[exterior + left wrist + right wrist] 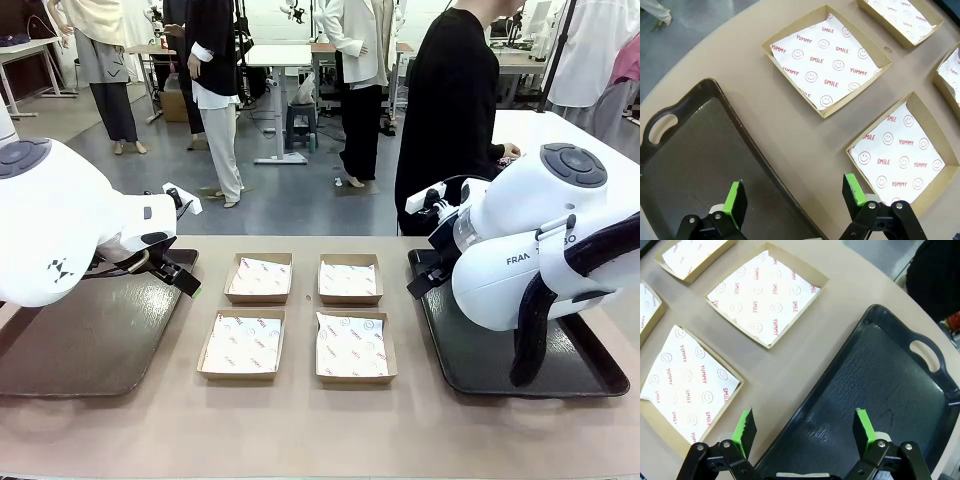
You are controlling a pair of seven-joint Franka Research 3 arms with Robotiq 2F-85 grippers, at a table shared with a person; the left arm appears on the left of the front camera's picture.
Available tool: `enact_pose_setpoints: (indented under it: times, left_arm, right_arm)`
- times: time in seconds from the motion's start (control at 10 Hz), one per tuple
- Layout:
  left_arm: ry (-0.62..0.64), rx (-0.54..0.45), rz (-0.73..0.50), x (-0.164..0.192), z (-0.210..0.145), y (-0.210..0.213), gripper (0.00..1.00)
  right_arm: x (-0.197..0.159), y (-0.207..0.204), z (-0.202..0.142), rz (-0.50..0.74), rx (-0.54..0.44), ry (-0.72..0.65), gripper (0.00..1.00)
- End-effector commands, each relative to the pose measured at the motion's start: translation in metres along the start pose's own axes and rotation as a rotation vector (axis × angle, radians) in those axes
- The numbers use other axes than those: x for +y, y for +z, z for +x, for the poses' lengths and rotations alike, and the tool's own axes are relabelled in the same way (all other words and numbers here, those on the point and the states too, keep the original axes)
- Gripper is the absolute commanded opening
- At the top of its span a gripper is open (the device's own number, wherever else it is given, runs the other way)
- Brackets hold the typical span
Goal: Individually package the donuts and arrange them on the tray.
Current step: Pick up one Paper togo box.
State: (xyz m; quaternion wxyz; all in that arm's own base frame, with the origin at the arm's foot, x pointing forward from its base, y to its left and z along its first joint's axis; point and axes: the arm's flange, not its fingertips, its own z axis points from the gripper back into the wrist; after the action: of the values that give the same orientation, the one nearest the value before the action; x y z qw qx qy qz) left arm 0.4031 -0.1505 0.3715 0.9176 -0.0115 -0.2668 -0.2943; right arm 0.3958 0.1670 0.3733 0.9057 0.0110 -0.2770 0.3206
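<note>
Four shallow cardboard boxes set in a two-by-two block at the middle of the tan table, each lined with white paper printed in red with "YUMMY", "SMILE" and smiling faces. Flanked by two dark trays lying flat: a brownish left tray on the robot's left and a blacker right tray on its right, each near the boxes but not touching them, each with a cut-out handle at one end.

Above the inner long rim of the left tray, the left gripper, fingers spread wide and pinching nothing. One green pad over the tray floor, the other over the table just beside the corner of the nearest box.

Above the inner rim of the right tray, the right gripper, likewise spread wide with nothing between the fingers. One pad over the tray floor, the other over the bare strip of table between tray and box.

Seen from the front, the bulky white left arm and right arm reaching in from either side.

At the far side, behind the right tray, a person in a black top, standing.

Where the donuts are: cannot tell.
</note>
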Motion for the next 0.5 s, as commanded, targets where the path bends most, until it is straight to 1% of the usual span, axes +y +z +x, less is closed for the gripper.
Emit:
enact_pose_setpoints:
  times: [0.0,0.3,0.4]
  left_arm:
    - [0.000,0.000,0.000,0.000,0.000,0.000,1.00]
    - [0.000,0.000,0.000,0.000,0.000,0.000,1.00]
    - [-0.047,-0.001,0.080,-0.009,-0.012,0.016,1.00]
  right_arm:
    - [0.000,0.000,0.000,0.000,0.000,0.000,1.00]
    - [0.000,0.000,0.000,0.000,0.000,0.000,1.00]
    - [0.011,0.014,-0.008,-0.024,0.062,0.040,1.00]
